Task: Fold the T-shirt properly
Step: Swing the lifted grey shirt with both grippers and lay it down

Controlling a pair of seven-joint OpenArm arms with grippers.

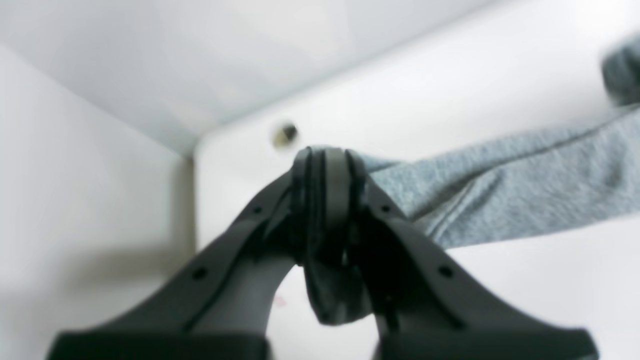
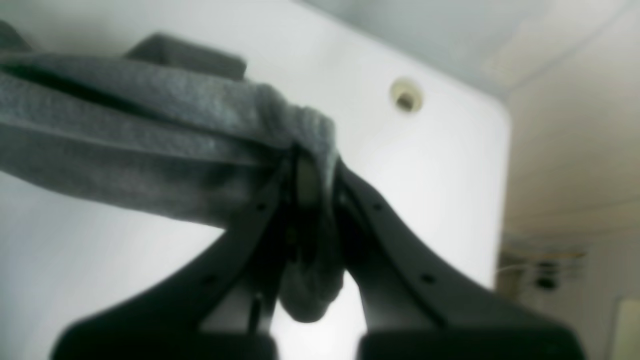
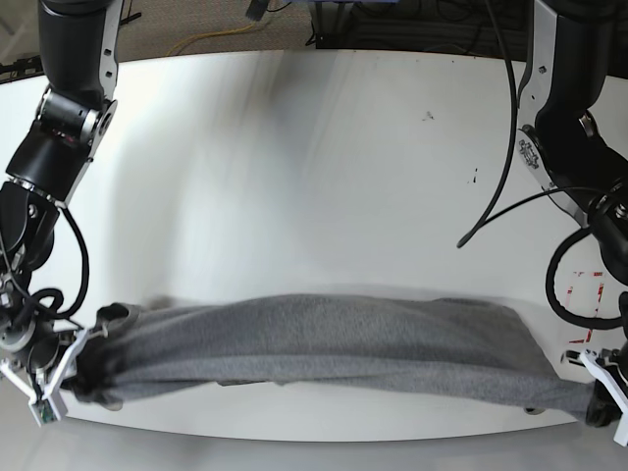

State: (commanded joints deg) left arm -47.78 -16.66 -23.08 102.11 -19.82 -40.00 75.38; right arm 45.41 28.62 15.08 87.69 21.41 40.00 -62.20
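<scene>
Nearest you, the left gripper (image 1: 326, 165) has its fingers clamped on one bunched end of the heather-grey T-shirt (image 3: 324, 348); a fold of cloth hangs between them. Your right gripper (image 2: 307, 172) is likewise closed on the opposite end. From the base view, the T-shirt stretches as a long roll along the front edge of the white table (image 3: 324, 167), from corner to corner, between both arms.
</scene>
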